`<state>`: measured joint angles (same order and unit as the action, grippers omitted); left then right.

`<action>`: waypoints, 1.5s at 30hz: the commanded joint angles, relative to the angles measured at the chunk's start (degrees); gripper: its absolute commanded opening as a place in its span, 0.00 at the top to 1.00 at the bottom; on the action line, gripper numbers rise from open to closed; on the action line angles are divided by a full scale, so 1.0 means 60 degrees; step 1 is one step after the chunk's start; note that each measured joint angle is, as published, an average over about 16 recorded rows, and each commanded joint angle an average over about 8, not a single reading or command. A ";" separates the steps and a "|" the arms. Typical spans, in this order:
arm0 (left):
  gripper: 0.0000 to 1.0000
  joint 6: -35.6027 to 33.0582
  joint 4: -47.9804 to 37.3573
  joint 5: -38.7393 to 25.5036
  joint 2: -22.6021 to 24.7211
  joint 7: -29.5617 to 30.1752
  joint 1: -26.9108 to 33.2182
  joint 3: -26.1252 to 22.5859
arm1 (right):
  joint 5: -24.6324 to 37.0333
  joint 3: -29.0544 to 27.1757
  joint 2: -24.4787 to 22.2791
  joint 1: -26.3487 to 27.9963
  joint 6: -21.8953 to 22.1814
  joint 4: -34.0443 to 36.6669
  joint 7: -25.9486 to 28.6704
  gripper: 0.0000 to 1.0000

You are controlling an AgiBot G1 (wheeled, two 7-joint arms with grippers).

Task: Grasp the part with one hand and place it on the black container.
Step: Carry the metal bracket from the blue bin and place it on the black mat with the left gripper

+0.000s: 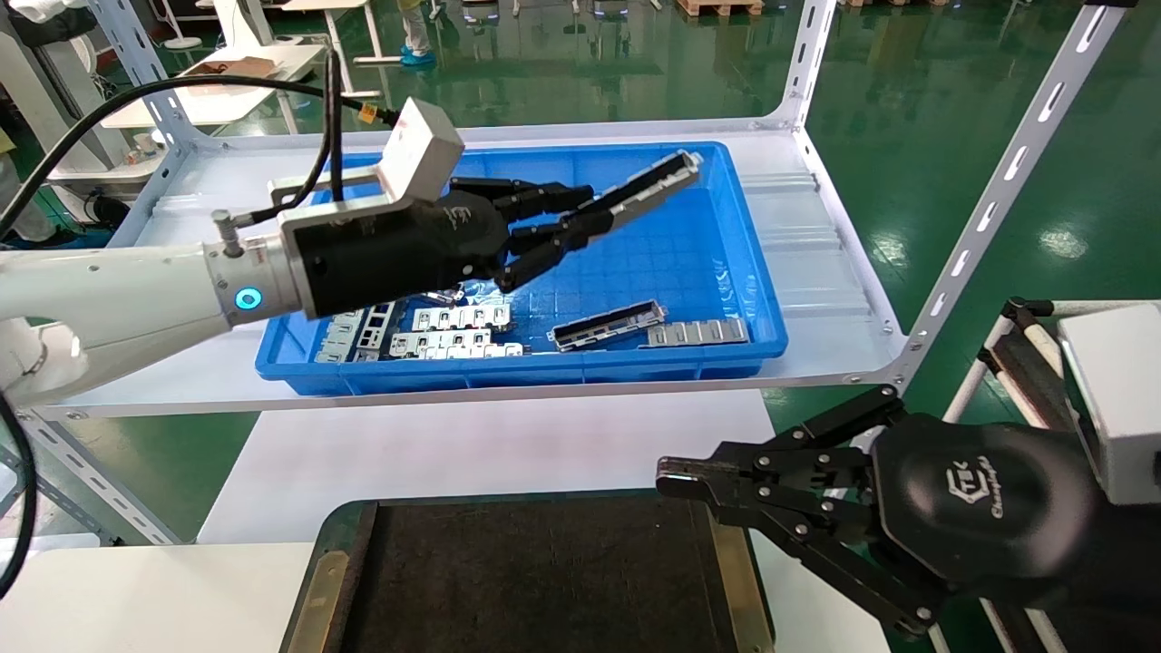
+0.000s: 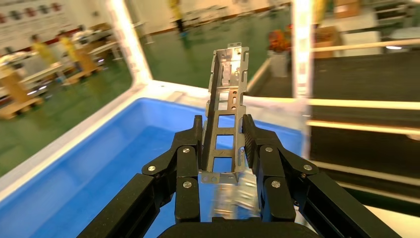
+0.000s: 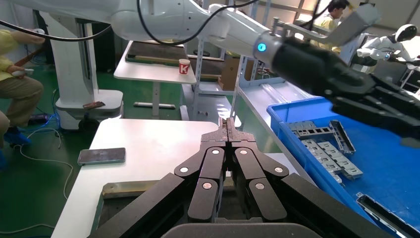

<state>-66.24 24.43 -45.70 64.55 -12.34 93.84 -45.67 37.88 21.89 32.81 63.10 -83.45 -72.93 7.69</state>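
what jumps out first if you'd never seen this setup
The left claw stands out, held above the blue bin on the shelf and shut on a part that sticks out past its fingertips. Near the bottom lies the black container, nothing on it, with the right claw shut beside its right rim.

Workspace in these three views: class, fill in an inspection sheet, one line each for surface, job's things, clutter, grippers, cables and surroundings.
Surface: white shelf carrying a blue bin; white table below it.
Job's things: part held above the bin by one end; black container on the table with nothing on it.
Clutter: another channel bar and flat silver plates in the bin.
Grippers: left gripper shut on the part; right gripper shut, holding nothing, beside the container.
Cables: black cable along the left arm.
Surroundings: green floor, white tables, people.
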 commanded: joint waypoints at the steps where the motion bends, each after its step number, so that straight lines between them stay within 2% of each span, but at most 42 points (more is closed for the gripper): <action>1: 1.00 -0.0326 0.0373 0.0050 -0.0219 0.0093 -0.0136 0.0000 | 0.0000 0.0000 0.0000 0.0000 0.0000 0.0000 0.0000 1.00; 6: 1.00 -0.0375 0.2121 0.0188 -0.0938 0.0605 -0.0870 -0.0018 | 0.0000 0.0001 0.0000 0.0000 0.0000 0.0000 0.0000 1.00; 11: 1.00 0.0133 0.4321 0.0309 -0.1817 0.1320 -0.1864 -0.0063 | -0.0001 0.0001 0.0000 0.0000 0.0000 0.0000 -0.0001 1.00; 17: 1.00 0.1465 0.7157 0.0284 -0.2995 0.2245 -0.3423 -0.0241 | -0.0001 0.0002 -0.0001 0.0000 0.0001 0.0000 -0.0001 1.00; 21: 1.00 0.2541 0.8432 0.0122 -0.3581 0.2795 -0.4415 -0.0469 | -0.0001 0.0002 -0.0001 0.0001 0.0001 0.0000 -0.0001 1.00; 28: 1.00 0.3643 0.8895 0.0121 -0.3848 0.3113 -0.5811 -0.0799 | -0.0002 0.0003 -0.0001 0.0001 0.0001 0.0000 -0.0001 1.00; 37: 1.00 0.4101 0.8863 0.0736 -0.3601 0.3375 -0.7350 -0.1110 | -0.0002 0.0003 -0.0001 0.0001 0.0001 0.0000 -0.0002 1.00; 40: 1.00 0.4806 0.8838 0.0888 -0.3339 0.3488 -0.7836 -0.1146 | -0.0002 0.0004 -0.0001 0.0001 0.0001 0.0000 -0.0002 1.00; 45: 1.00 0.6611 0.8825 0.0960 -0.2744 0.3700 -0.8522 -0.1173 | -0.0003 0.0004 -0.0002 0.0001 0.0002 0.0000 -0.0002 1.00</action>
<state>-26.24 77.39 -40.22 48.18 9.66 43.12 -52.68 37.87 21.92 32.80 63.10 -83.44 -72.93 7.68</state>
